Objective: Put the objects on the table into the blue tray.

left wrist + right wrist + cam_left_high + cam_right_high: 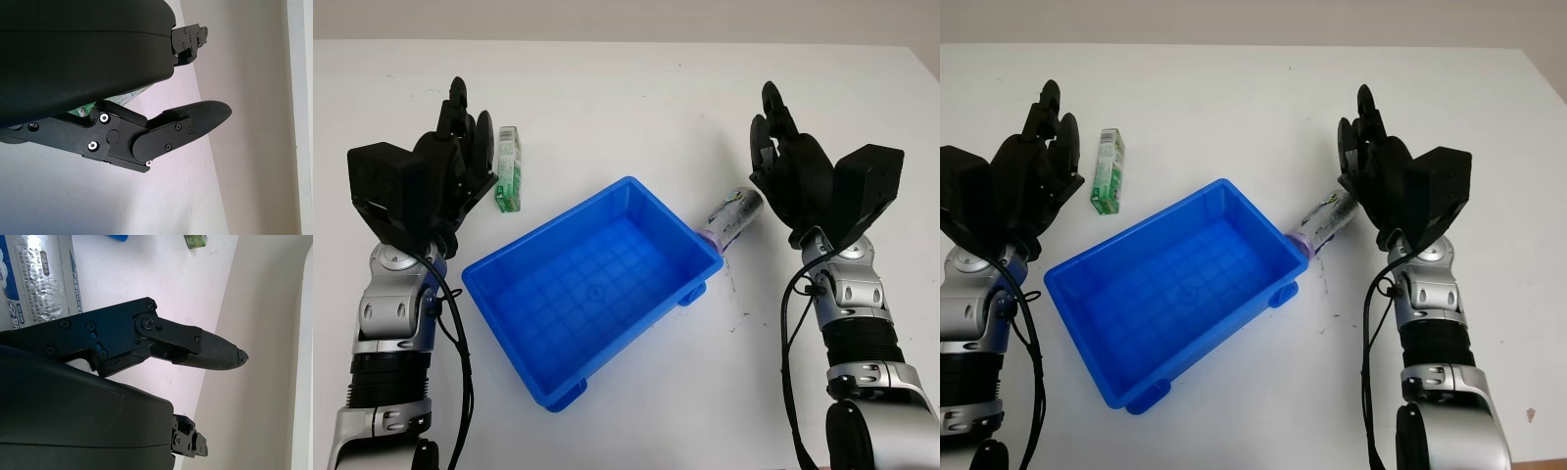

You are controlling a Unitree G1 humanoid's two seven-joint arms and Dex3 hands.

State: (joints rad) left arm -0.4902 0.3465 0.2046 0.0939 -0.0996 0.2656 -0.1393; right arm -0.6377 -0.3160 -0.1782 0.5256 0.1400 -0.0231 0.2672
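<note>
The blue tray [519,323] stands empty at the middle of the white table, turned at an angle. A small green and white box [509,168] lies on the table beyond the tray's left corner. My left hand [460,132] is open just left of that box, holding nothing; a bit of the green box [132,95] peeks past the hand's shell. A silvery tube with a purple cap [732,215] lies against the tray's right corner. My right hand [775,132] is open just to the right of the tube [41,279], apart from it.
The white table [636,108] stretches far behind the tray to a pale wall. Its right edge [1552,98] runs past my right arm. Bare table lies in front of the tray.
</note>
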